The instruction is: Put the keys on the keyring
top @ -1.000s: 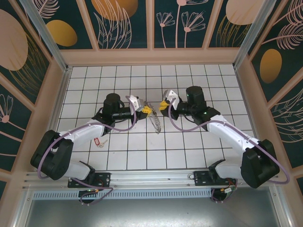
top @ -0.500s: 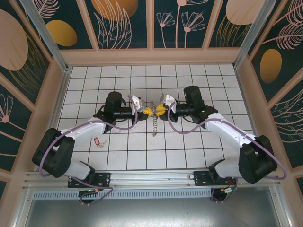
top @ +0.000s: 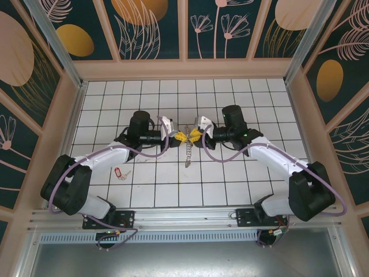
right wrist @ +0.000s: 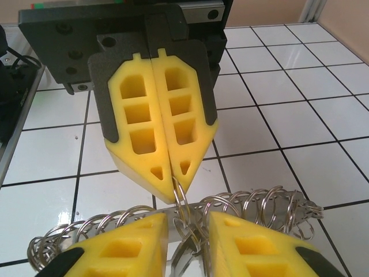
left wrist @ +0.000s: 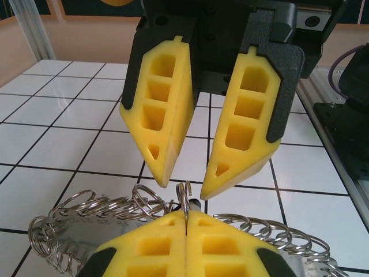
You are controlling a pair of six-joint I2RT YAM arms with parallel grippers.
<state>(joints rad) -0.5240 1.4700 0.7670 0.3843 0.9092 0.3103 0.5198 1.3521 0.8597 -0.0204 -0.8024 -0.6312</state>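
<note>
The keyring (top: pixel 187 153) is a metal strip strung with several split rings; it trails from the grippers toward the near side. My left gripper (top: pixel 183 137) is shut on one upright ring (left wrist: pixel 184 199) of the keyring (left wrist: pixel 86 213), which is pinched in the seam between its yellow fingers. My right gripper (top: pixel 194 135) faces it tip to tip. Its jaws stand apart, straddling that ring and a cluster of rings (right wrist: pixel 202 222) without clamping them. One key with a red tag (top: pixel 119 172) lies on the tiles beside the left arm. I cannot make out a blue-tagged key.
The white tiled table (top: pixel 230 98) is boxed in by wooden walls at the back and both sides. Purple cables (top: pixel 150 154) loop off both arms. A metal rail (top: pixel 184 216) runs along the near edge by the arm bases.
The right gripper has moved left until its tips meet the left gripper's. The keyring, slanting from the left gripper a second ago, now runs straight between them.
</note>
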